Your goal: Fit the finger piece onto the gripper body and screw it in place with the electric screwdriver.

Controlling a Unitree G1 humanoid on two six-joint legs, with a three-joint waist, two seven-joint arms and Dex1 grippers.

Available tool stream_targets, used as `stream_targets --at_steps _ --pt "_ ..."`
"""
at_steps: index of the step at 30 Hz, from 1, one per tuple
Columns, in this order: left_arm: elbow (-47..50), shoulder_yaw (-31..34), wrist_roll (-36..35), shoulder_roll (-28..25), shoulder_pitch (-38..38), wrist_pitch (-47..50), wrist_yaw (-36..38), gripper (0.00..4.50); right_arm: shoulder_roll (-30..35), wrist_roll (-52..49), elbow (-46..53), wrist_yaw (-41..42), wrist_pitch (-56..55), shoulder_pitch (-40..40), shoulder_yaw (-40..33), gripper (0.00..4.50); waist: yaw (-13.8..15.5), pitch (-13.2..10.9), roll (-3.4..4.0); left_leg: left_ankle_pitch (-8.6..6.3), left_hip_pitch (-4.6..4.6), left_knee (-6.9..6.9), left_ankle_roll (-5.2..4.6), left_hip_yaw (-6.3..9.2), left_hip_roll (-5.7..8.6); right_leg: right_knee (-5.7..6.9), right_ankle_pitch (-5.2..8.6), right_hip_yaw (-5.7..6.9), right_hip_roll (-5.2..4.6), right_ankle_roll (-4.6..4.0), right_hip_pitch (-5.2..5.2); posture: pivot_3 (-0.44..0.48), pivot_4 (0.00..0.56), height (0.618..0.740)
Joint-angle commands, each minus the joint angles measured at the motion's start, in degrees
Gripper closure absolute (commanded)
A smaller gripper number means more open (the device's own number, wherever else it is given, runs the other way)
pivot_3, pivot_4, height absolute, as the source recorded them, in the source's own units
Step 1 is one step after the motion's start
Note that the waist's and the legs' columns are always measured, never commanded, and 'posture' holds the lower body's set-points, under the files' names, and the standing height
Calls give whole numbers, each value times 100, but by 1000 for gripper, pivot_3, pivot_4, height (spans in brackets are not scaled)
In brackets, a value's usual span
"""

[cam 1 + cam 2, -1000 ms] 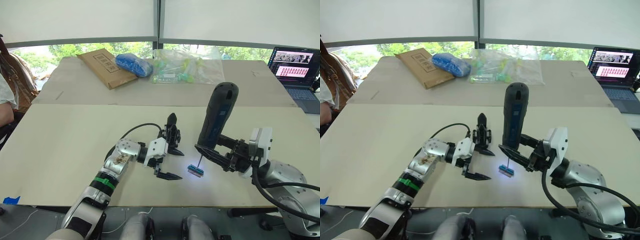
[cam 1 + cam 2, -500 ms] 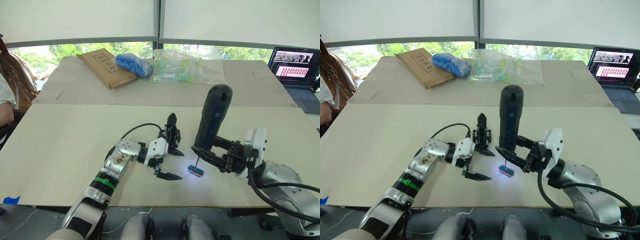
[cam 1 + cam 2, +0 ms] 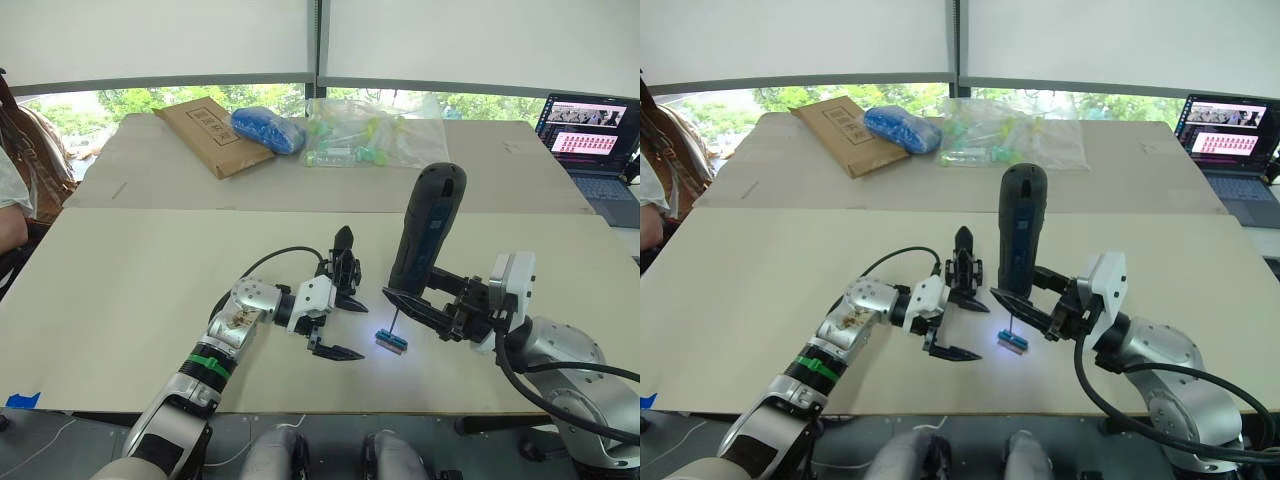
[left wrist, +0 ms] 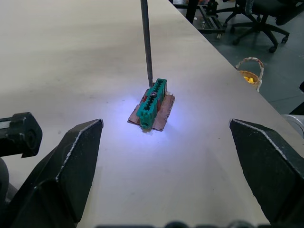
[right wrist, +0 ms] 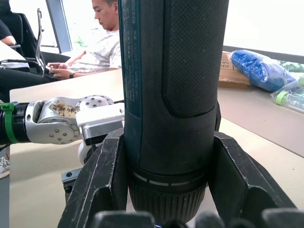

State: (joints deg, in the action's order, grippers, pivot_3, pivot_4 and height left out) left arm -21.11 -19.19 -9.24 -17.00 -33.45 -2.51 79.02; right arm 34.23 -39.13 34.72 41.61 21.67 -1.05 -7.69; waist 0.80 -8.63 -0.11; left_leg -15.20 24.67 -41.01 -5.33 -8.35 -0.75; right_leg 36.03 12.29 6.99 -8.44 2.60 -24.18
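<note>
Pale tabletop (image 3: 130, 290) is stretching under both arms, with a second table behind carrying a cardboard envelope (image 3: 208, 135), a blue bag (image 3: 268, 128) and clear bags of small parts (image 3: 375, 132), and a laptop (image 3: 590, 135) glowing at the far right.

Over the last second the right gripper (image 3: 432, 308) has been carrying the electric screwdriver (image 3: 428, 232) a little toward the robot's left and tipping it nearer upright; between half a second ago and now it is barely moving, only settling. Its two black fingers are closing firmly around the lower barrel, as the right wrist view is showing. The thin bit is now pointing down onto the small green block (image 4: 153, 102), which is resting on a brown scrap in a pool of white light from the tool; the left wrist view is showing the tip right at the block's top. I judge this as picking up a screw, not yet driving one.

Meanwhile the left gripper (image 3: 338, 322) is sitting where it was, fingers spread wide and holding nothing, just beside the green block. The gripper body (image 3: 343, 268) is standing on the tabletop right behind it, its pointed finger upright. I cannot pick out the loose finger piece, so fitting appears to be pending.
</note>
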Motion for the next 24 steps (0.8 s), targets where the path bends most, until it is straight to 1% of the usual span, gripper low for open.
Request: stream_targets --at_steps 1,24 --pt "176 7 -72 8 -52 -78 26 0 35 -44 147 63 -138 -46 -159 2571 0 0 0 0 0 0 0 0 0 0 0 0 0 0 0 0 150 732" --pt "161 20 -45 -1 -92 -130 32 0 -26 74 123 151 -145 29 -173 2571 0 0 0 0 0 0 0 0 0 0 0 0 0 0 0 0 150 732"
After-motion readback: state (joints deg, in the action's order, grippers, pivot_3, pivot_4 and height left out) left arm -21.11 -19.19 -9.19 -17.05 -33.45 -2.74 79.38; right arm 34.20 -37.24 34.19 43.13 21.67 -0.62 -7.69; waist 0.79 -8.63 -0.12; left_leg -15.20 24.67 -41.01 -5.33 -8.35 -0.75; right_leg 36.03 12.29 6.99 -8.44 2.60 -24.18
